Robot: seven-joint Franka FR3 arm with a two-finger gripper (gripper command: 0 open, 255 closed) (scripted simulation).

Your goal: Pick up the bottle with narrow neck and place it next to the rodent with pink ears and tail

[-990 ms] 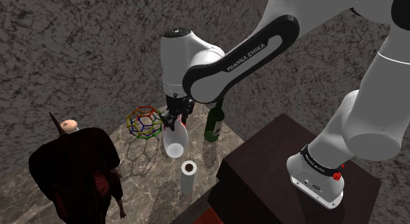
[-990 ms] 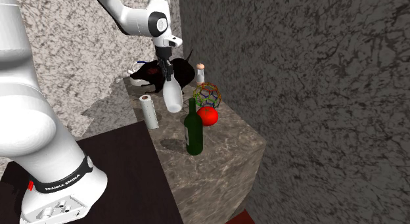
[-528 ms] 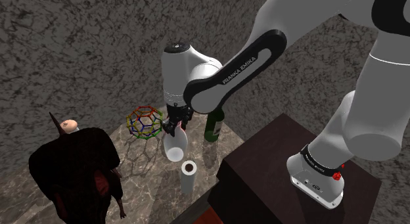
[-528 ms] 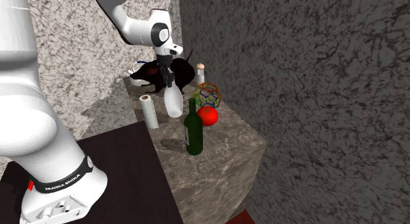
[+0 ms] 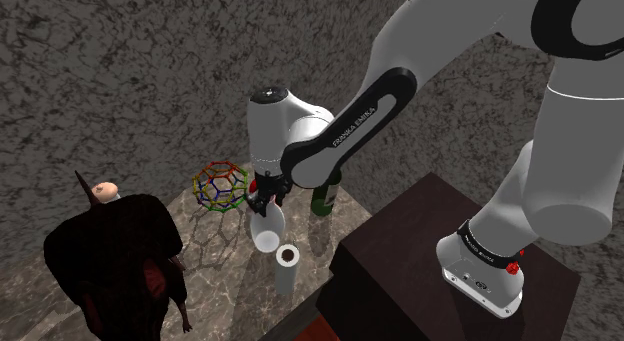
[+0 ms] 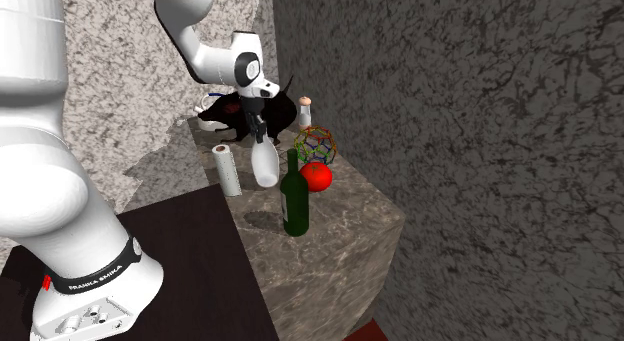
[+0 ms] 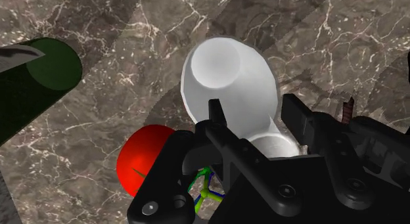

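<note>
Shoulder view, gripper (image 5: 264, 203) clasping white bottle (image 5: 266, 233), over counter (image 5: 228, 281)

This looked like a corner of a house, perhaps a kitchen nook, though the dim light left that uncertain. A brown marble-patterned counter (image 6: 350, 221) sat where a dark wall (image 6: 460, 99) and a pale wall (image 6: 120, 99), both rough and mottled, met. Household things were gathered at it: a green bottle (image 6: 294, 201), a white bottle (image 6: 264, 164), a paper roll (image 6: 230, 171), a round red fruit (image 6: 317, 176), a wire-frame ball (image 6: 314, 142) and a dark rodent figure (image 5: 115, 254). A dark box (image 6: 190, 269) stood beside the counter.
</note>
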